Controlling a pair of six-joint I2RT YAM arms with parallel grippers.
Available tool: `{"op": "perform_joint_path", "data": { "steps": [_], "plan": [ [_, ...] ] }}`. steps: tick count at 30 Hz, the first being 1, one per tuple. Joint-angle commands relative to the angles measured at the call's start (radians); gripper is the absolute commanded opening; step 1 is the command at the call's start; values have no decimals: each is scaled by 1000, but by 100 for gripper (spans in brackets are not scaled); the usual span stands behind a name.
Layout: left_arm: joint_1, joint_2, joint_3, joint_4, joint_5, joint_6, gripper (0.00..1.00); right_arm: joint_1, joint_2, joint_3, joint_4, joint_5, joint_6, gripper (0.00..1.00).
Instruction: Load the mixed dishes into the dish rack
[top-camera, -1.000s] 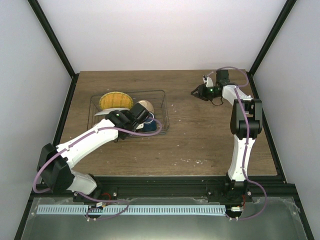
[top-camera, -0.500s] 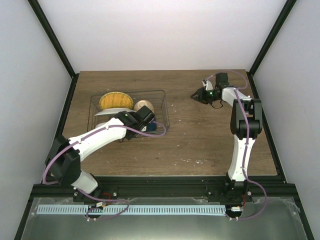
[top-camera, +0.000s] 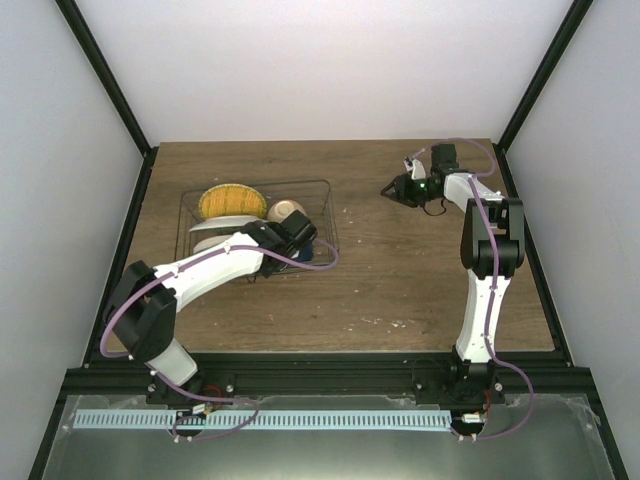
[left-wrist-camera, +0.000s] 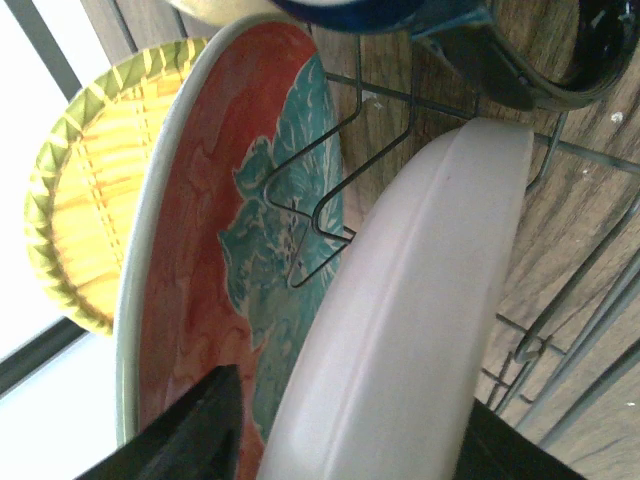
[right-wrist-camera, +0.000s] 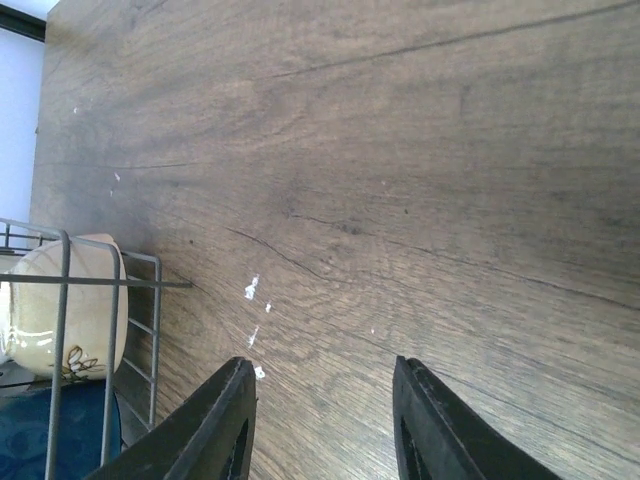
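Since a second ago the left arm has pushed a little to the right over the dish rack (top-camera: 331, 215), while the right arm has hardly shifted. The left gripper (left-wrist-camera: 350, 405) hangs at about the height of the rack's rim. Its fingers are spread to either side of the pale plate (left-wrist-camera: 410, 320), and a thin gap shows beside one finger, so it is not clamped.

That plate stands on edge in the wire dividers, just beside the red plate (left-wrist-camera: 220, 250) with its teal flower. The yellow plate (left-wrist-camera: 80, 210) stands upright behind the red one. The cream bowl (top-camera: 287, 210) and the blue mug (left-wrist-camera: 380, 12) sit at the right end of the rack.

The right gripper (right-wrist-camera: 325, 420) hovers above the bare table (top-camera: 400, 270), well apart from the rack, with its fingers parted and nothing between them.
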Motion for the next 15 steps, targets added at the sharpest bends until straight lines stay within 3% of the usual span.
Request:
{"op": "perform_joint_path", "data": {
  "steps": [1,9,12,15],
  "plan": [
    [2,18,38,2,3,-58,54,-7,6,67,-24,5,-29,40],
    [1,37,65,-12,-2,-68,68,-7,4,70,-33,12,-39,40],
    [-4,31,88,-37,4,-88,98,-7,5,70,-34,15,-41,41],
    [-15,22,107,-67,9,-119,100,-7,10,75,-33,14,-41,41]
  ]
}}
